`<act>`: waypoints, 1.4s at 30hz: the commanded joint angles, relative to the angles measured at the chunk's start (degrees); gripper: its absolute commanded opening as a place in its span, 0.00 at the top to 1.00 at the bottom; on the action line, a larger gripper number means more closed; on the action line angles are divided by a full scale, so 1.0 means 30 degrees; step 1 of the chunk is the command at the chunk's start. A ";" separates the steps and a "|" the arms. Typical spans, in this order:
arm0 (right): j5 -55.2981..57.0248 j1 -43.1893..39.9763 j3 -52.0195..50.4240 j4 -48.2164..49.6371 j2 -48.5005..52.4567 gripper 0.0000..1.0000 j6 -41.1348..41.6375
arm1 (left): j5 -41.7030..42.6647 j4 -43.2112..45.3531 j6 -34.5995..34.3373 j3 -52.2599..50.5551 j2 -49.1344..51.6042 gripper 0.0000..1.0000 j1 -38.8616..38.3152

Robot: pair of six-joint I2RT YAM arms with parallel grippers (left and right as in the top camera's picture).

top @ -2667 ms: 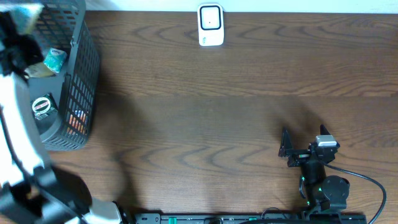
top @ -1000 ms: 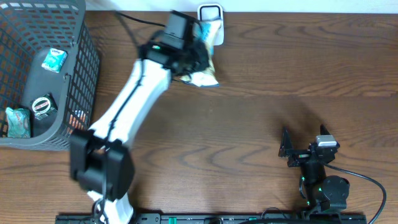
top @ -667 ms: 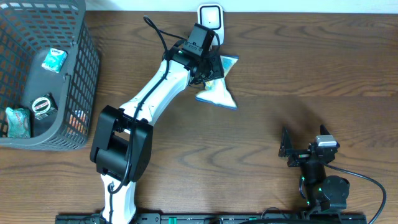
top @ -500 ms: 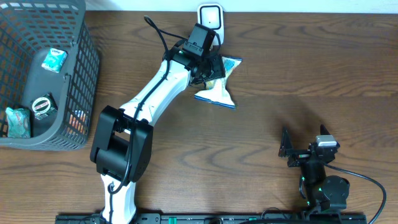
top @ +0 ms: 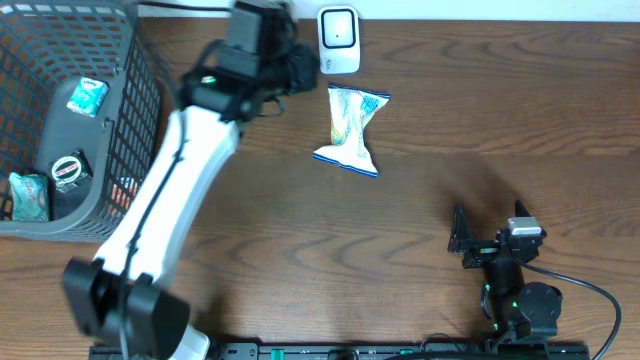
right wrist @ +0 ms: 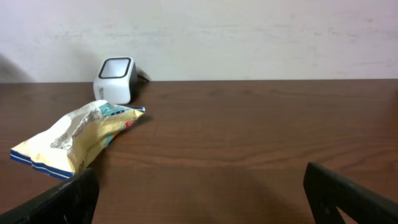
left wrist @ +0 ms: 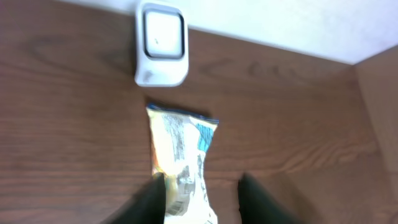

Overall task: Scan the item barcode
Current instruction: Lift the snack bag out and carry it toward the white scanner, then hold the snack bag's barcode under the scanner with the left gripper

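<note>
While the snack bag [top: 349,131] lies on the table [top: 480,100] near the far edge, just in front of the white barcode scanner [top: 339,40], the left claw [top: 296,72] hangs above the table to the left of the scanner, apart from the bag. In the left wrist view its two fingers [left wrist: 154,196] stand apart with a gap between them and grip nothing. The bag shows below that gap, one short end toward the scanner and not touching it. That view is blurred, so finer detail of the fingers cannot be read.

The right claw [top: 462,238] rests close to the near edge on the right side of the table. Its jaws are spread wide and empty, well apart from the bag.

A dark mesh basket [top: 140,100] occupies the far left corner. Inside it lie a teal packet [top: 88,95], a round item [top: 68,171] and a green packet [top: 30,195].
</note>
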 commanded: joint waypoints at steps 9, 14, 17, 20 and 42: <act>0.0073 -0.0306 -0.0022 -0.0080 -0.0109 0.01 0.0073 | -0.0189 -0.0925 0.0940 -0.0022 0.1239 0.92 -0.0991; 0.0073 -0.0306 -0.0022 -0.0080 -0.0109 0.01 0.0066 | -0.0211 -0.0466 0.0954 -0.0022 0.3388 0.92 -0.2433; 0.0073 -0.0306 -0.0022 -0.0080 -0.0109 0.01 0.0073 | -0.0590 -0.0073 0.0954 -0.0022 0.4816 0.92 -0.3009; 0.0073 -0.0306 -0.0022 -0.0080 -0.0109 0.01 0.0066 | -0.1406 0.0160 0.1005 -0.0022 0.6295 0.92 -0.3468; 0.0073 -0.0306 -0.0022 -0.0080 -0.0109 0.01 0.0073 | -0.2259 0.0022 0.2579 0.0561 0.5952 0.92 -0.3694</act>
